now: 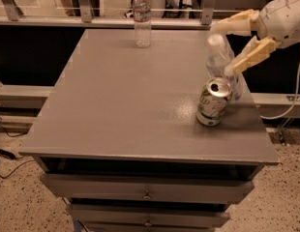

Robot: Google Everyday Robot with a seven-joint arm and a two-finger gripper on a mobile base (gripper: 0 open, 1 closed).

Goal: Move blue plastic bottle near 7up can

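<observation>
The blue plastic bottle (218, 62), bluish with a white cap, leans to the left on the grey table (126, 100) near its right edge. It is just behind the green and white 7up can (214, 102) and almost touches it. My gripper (224, 48) comes in from the upper right. Its cream fingers (251, 54) are spread apart on either side of the bottle's upper part and do not seem to press on it.
A slimmer clear bottle (142, 18) with a reddish label band stands at the table's far edge. A metal railing (92, 22) runs behind the table. Drawers (145, 192) sit under the tabletop. A cable (297, 81) hangs at the right.
</observation>
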